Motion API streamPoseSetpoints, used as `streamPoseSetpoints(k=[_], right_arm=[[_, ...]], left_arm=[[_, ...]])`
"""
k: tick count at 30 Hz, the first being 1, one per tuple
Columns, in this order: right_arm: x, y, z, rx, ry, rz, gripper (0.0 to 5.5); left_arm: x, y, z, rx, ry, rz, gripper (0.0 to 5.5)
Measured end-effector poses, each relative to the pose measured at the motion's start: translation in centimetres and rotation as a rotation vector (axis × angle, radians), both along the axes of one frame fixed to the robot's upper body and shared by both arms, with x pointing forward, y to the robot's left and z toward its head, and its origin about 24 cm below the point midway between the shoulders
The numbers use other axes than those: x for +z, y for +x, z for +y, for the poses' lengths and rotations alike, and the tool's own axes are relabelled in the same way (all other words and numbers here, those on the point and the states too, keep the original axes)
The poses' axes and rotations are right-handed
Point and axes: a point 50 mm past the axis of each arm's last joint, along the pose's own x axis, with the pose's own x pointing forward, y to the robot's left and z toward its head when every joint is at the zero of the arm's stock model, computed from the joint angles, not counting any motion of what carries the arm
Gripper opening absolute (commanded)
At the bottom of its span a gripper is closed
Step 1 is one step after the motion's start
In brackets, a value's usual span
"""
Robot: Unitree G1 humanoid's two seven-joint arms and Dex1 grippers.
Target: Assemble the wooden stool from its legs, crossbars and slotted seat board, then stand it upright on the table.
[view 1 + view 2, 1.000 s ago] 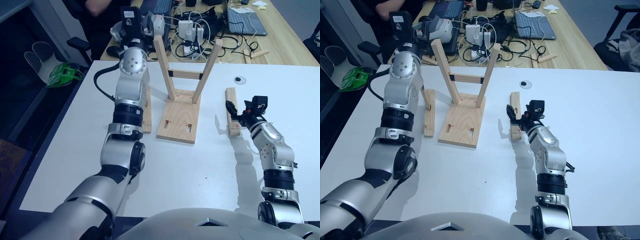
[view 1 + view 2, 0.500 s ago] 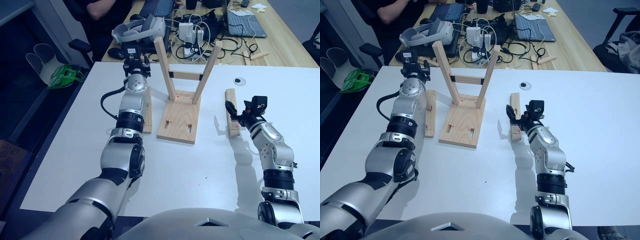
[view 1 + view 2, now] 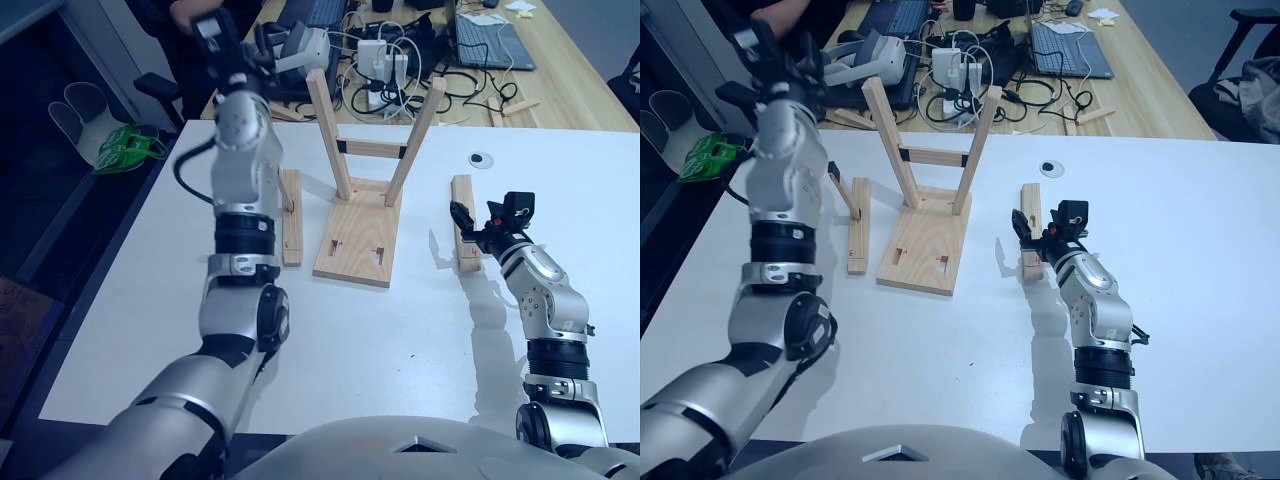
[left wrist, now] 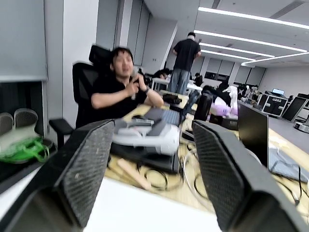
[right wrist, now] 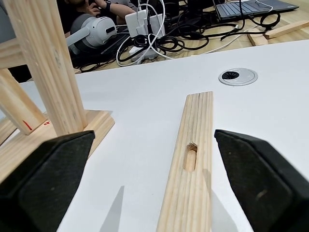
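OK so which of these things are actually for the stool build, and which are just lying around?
For the stool: seat board, its two fitted legs and crossbar; loose leg on its left; slotted leg on its right.

Just lying about: headset, laptop, chargers and cables, table grommet.

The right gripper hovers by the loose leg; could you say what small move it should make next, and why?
Probably lower and close on the loose leg: the right gripper is open, the leg lies flat between its fingers, and the seat board has two empty slots.
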Motion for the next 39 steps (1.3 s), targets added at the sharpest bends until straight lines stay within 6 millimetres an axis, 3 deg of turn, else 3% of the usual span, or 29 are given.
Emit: streamPoseSetpoints(k=[1,5,7,13,17,22,33,39], right_arm=[[0.0,0.0,0.0,-0.001,0.000,0.000,4.59],[0.0,-0.1,-0.1,-0.006,0.001,0.001,4.59],[-0.1,-0.1,-0.1,-0.006,0.002,0.002,4.59],[0.0,-0.3,-0.1,-0.005,0.010,0.006,4.59],[0.0,-0.3,-0.1,-0.007,0.010,0.005,4.59],[0.0,-0.3,-0.1,-0.015,0.009,0.005,4.59],[0.0,-0.3,-0.2,-0.020,0.009,0.005,4.59],[0.0,-0.3,-0.1,-0.022,0.015,0.004,4.59]], left_arm=[[-0.8,0.1,0.6,0.006,-0.001,0.069,2.96],[-8.6,-1.3,3.9,0.027,-0.002,0.429,2.96],[-10.0,-2.0,4.3,0.012,0.032,0.494,2.96],[-12.6,-5.6,0.4,-0.193,0.120,0.601,2.96],[-12.9,-6.9,-1.9,-0.276,0.108,0.627,2.96],[-12.8,-7.6,-3.1,-0.326,0.119,0.639,2.96],[-13.2,-8.1,-3.7,-0.377,0.142,0.669,2.96],[-13.7,-7.8,-1.6,-0.535,0.285,0.768,2.96]])
